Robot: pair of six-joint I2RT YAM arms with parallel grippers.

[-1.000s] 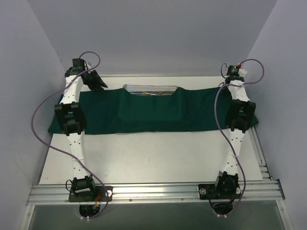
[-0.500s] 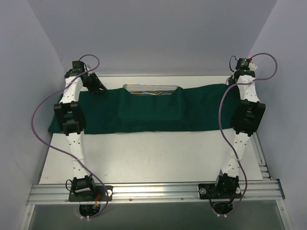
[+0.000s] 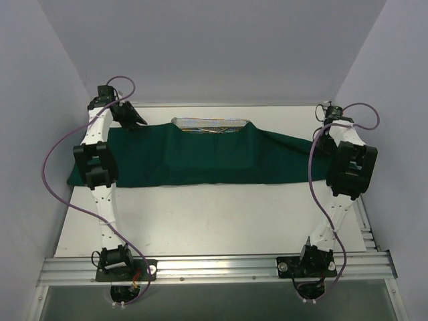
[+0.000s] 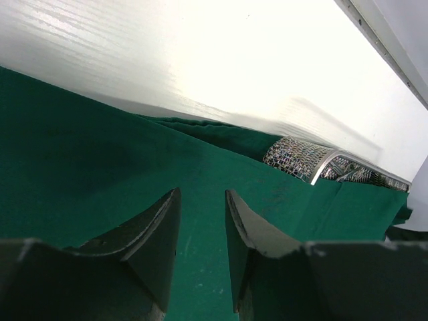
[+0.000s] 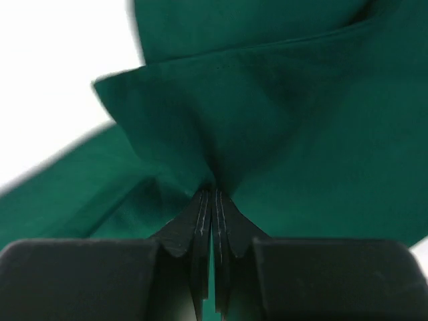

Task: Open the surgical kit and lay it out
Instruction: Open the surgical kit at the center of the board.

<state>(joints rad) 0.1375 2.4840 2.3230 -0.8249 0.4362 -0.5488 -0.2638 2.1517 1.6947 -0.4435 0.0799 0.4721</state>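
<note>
Two tools work at opposite ends of the dark green drape [image 3: 200, 157], which lies stretched left to right across the far half of the white bench [image 3: 221, 214]. The right tool [image 5: 212, 190] is pressed together on a fold of the drape at its right end, and the cloth gathers into a peak at the tips. The left tool [image 4: 200, 194] hangs over the drape's far left corner with its jaws spread and nothing between them. At the far edge, near the middle, the silver wire-mesh tray [image 4: 294, 157] shows from under the drape, its near part covered. Its contents are too small to tell.
</note>
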